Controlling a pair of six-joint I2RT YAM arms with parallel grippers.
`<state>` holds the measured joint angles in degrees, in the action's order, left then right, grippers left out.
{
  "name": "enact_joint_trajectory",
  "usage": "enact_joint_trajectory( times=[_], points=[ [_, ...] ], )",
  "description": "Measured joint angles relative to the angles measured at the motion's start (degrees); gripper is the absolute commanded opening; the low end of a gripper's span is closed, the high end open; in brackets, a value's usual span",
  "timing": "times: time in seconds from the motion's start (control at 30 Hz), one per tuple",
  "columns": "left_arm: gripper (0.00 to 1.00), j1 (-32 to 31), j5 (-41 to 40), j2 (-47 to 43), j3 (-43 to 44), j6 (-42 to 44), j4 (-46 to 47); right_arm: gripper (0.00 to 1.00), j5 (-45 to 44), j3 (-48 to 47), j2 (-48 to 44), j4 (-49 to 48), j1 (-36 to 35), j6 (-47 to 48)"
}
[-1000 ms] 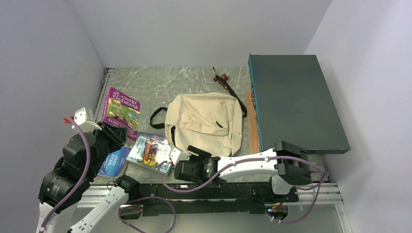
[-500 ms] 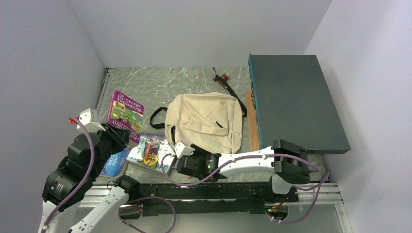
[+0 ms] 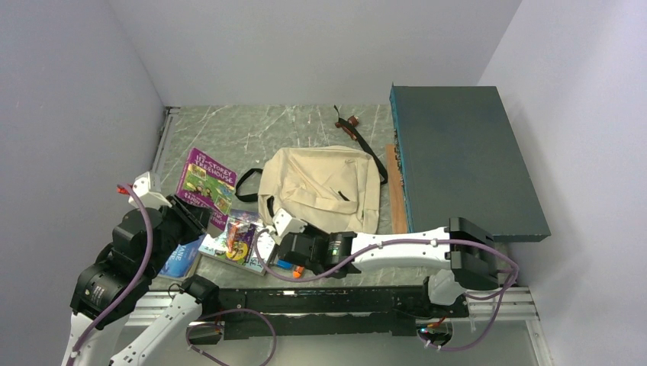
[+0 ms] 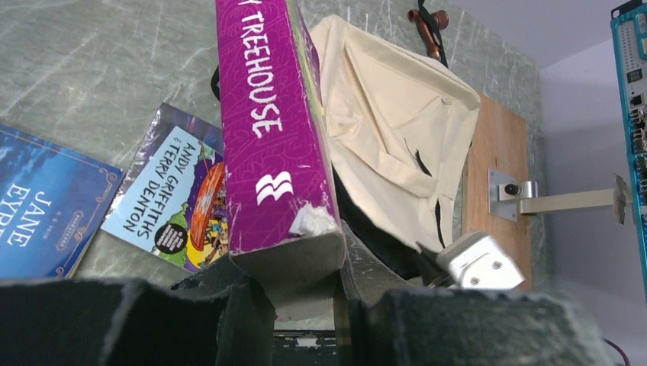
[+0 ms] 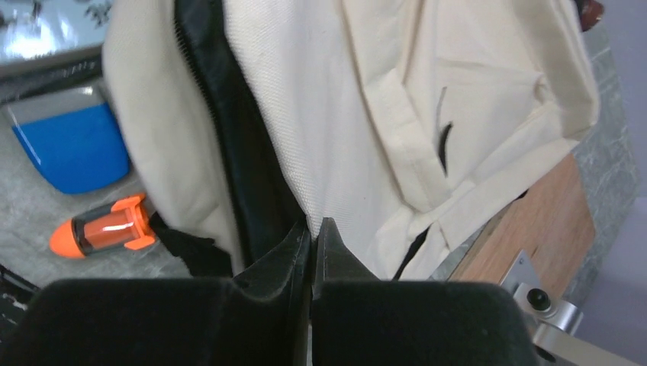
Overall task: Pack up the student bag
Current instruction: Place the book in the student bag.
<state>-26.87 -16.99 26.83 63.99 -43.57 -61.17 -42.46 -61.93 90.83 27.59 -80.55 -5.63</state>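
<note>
The right gripper (image 5: 313,232) pinches the open rim of the bag (image 3: 328,183), which lies in the middle of the table (image 3: 229,130). Better to lift the rim high, so the left gripper (image 4: 301,293), holding the purple book (image 4: 267,130), can slide it inside.

The student bag (image 3: 320,187) is cream canvas with black straps and a black inside at its zip. The treehouse book (image 3: 206,177) is magenta-purple with white lettering; the Jane Eyre book (image 4: 38,217) is deep blue. The table (image 3: 267,126) is grey-green marble with white veins, the flat box (image 3: 461,160) dark teal.
</note>
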Motion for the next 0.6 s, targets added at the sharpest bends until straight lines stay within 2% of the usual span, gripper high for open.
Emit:
enact_joint_trajectory(
  times=[0.17, 0.3, 0.6],
  points=[
    [0.0, 0.0, 2.43, 0.0, 0.0, -3.04, -3.26, 0.0, -2.36, -6.05, -1.79, 3.78, 3.26, -4.85],
    [0.0, 0.04, 7.85, -0.07, -0.55, -7.72, -5.92, 0.0, -3.96, -12.63, -2.67, 5.75, 7.85, -11.08],
    [0.0, 0.07, 23.08, -1.66, -12.68, -17.49, -1.51, 0.0, -6.58, -23.02, -1.11, 10.29, 12.59, -18.82]
  ],
)
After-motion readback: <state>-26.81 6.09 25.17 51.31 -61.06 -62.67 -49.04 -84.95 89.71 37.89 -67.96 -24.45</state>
